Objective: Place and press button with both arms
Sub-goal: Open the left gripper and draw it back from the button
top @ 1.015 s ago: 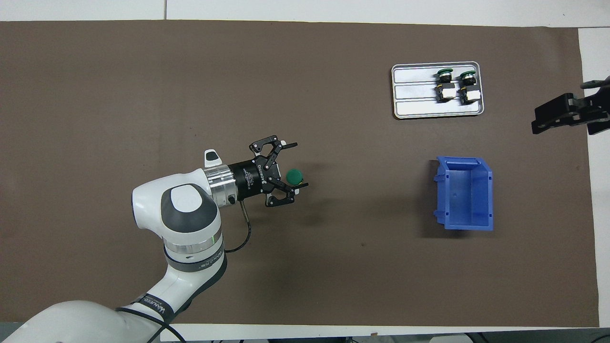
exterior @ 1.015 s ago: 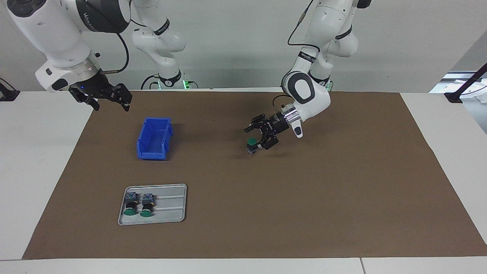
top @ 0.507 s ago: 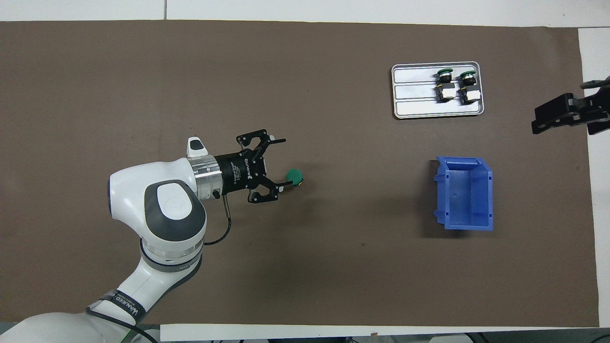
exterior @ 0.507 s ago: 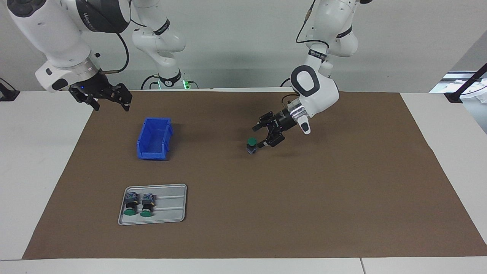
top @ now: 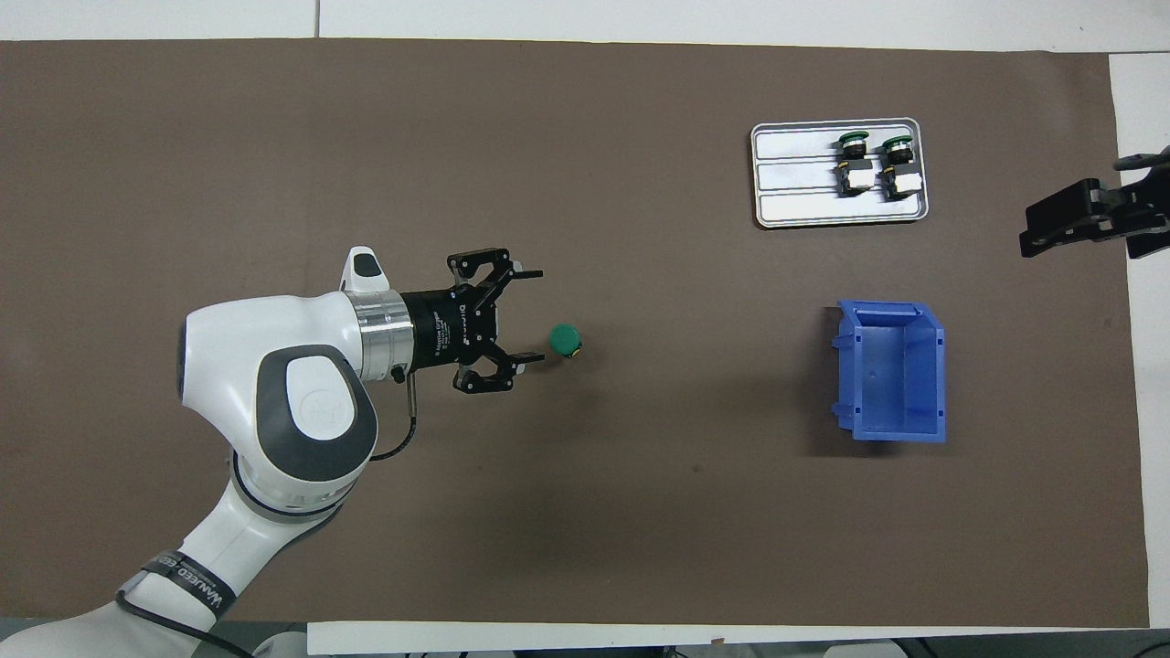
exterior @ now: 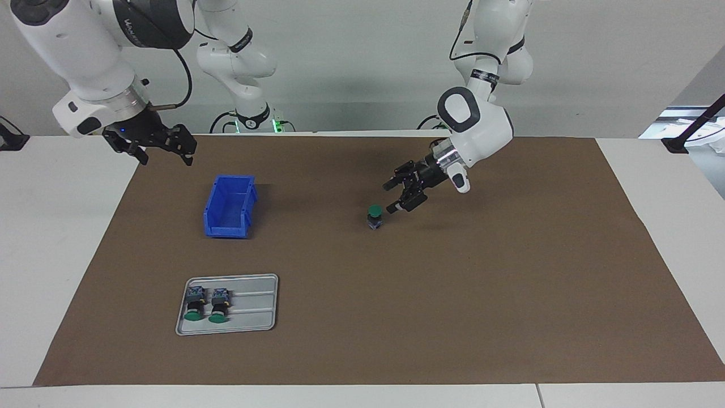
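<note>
The desk (exterior: 651,187) is white and carries a brown mat (exterior: 453,294) that covers most of it. The left arm (exterior: 476,122) reaches low over the middle of the mat, its gripper (exterior: 392,198) tilted down with the jaws apart and nothing between them. The right arm (exterior: 85,51) waits raised at its own end of the desk, its gripper (exterior: 166,161) over the mat's edge, jaws apart and empty too. A blue bin (exterior: 229,207) stands open on the mat, below the right jaws and toward the middle. A grey ridged tray (exterior: 249,309) lies farther from the robots than the bin, well apart from both pairs of jaws, and holds two spare buttons (exterior: 207,305) on their sides, side by side at one end. The button (exterior: 374,217) stands upright on the mat just in front of the left jaws' tips, apart from them: a round green mushroom cap on top, a dark collar under it, and a small blue-grey boxy block at the base. From overhead its green cap (top: 565,340) hides nearly all of the body, and it sits just clear of the nearer left fingertip (top: 537,358).
</note>
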You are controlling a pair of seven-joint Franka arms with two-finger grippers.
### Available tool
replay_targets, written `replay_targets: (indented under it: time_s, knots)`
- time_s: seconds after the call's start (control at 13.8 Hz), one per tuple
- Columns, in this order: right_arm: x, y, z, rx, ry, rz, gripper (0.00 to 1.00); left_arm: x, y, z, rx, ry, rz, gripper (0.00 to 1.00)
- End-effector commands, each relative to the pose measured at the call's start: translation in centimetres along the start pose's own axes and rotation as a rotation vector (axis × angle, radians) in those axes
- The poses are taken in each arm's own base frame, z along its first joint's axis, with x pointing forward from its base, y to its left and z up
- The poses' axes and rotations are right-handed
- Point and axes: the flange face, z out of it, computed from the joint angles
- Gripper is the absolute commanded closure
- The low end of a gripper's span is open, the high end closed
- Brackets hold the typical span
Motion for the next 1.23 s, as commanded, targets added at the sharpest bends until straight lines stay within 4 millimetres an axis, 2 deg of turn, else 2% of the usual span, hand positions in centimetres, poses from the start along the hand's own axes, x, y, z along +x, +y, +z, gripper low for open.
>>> replay_targets:
  time_s: [0.0,0.14,0.29,0.58,0.72,1.16]
  knots:
    - [-0.8,0.1,0.0,0.007,0.002,-0.018,0.02,0.1,1.3,-4.2,0.136,0.052,0.022,0.00]
    - [-0.8,0.1,0.0,0.007,0.002,-0.018,0.02,-0.6,1.8,-5.1,0.164,0.126,-0.011,0.00]
    - [-0.8,0.2,0.0,0.007,0.002,-0.018,0.02,-0.9,1.7,-5.4,0.199,0.167,0.036,0.00]
    - [-0.8,0.1,0.0,0.009,0.002,-0.018,0.02,-1.4,2.0,-6.2,0.347,0.360,0.252,0.00]
    - [-0.8,0.1,0.0,0.007,0.002,-0.018,0.02,-2.5,2.2,-6.4,0.408,0.410,0.329,0.00]
    - [-0.8,0.1,0.0,0.009,0.002,-0.020,0.02,-3.7,2.5,-6.7,0.548,0.507,0.665,0.00]
